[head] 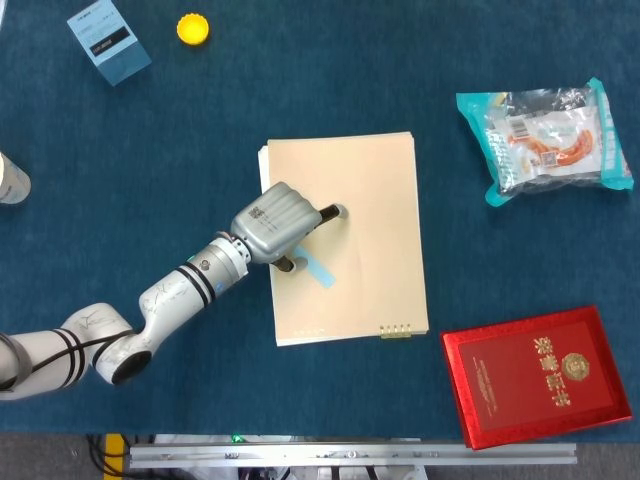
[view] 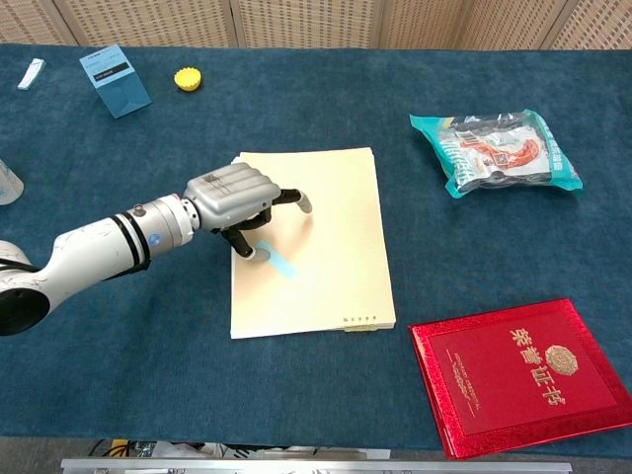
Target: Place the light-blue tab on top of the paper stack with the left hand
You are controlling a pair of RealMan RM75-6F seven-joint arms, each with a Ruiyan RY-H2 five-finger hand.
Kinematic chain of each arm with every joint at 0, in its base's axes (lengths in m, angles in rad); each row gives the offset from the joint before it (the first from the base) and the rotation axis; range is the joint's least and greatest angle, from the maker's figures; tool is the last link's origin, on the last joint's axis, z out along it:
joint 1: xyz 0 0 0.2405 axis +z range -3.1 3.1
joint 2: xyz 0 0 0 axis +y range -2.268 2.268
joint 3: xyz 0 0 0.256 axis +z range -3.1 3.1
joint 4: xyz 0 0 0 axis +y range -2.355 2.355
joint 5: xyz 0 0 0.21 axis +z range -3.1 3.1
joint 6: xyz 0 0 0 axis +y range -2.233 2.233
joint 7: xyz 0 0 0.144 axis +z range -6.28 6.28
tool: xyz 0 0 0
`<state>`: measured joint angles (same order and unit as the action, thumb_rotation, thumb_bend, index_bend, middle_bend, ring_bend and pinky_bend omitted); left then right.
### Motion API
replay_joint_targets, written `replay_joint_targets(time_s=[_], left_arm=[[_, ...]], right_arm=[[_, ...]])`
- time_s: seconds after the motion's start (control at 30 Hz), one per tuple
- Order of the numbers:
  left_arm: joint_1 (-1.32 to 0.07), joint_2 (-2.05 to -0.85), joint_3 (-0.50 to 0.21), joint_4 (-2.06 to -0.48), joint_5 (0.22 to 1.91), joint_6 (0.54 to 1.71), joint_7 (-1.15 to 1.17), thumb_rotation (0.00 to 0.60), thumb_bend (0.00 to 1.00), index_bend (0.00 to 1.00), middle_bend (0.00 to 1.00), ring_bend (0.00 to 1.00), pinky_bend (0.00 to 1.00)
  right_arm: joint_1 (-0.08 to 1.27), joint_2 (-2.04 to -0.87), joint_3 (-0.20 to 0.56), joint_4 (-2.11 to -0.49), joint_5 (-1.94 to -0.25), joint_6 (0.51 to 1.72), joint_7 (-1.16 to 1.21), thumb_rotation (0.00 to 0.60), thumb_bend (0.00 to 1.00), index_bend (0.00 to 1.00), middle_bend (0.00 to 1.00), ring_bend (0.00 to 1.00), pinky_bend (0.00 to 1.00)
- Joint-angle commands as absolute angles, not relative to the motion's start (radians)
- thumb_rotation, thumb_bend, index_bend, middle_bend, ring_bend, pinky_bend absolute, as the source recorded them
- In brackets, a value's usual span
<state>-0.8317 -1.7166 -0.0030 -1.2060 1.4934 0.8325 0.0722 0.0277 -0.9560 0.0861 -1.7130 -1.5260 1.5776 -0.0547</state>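
Note:
The cream paper stack (head: 365,200) (view: 326,276) lies in the middle of the blue table. My left hand (head: 275,220) (view: 232,196) hovers over the stack's left edge, knuckles up. Its thumb tip rests at the near end of the light-blue tab (head: 320,270) (view: 282,264). The tab slants down to the right, and its free end lies low on the paper. One finger (head: 332,211) sticks out to the right over the sheet. The thumb tip itself is in plain view. My right hand shows in neither view.
A red booklet (head: 538,375) sits at the front right and a snack packet (head: 545,138) at the back right. A light-blue box (head: 108,40) and a yellow cap (head: 193,28) stand at the back left. A white object (head: 10,180) pokes in at the left edge.

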Motion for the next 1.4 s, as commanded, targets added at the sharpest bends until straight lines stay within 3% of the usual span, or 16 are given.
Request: replay_joint_targets(time_s=[0.03,1.4], left_arm=[[-0.831,-1.719,-0.004,-1.203,1.49,0.831,0.075,0.6,0.2,0.21,0.9,0.95,0.93],[-0.823,-1.695,-0.007,-1.198,1.47,0.826,0.092,0.6,0.2,0.21,0.9,0.95,0.93]], right_arm=[[0.026,-0.955,0.086,-1.711,-1.526,1.579,-0.052,0.6,0.21,0.24,0.38,0.46,0.51],[0.02,-0.956,0.087,-1.705,-1.531,1.587,-0.043,0.6,0.21,0.24,0.38,0.47,0.51]])
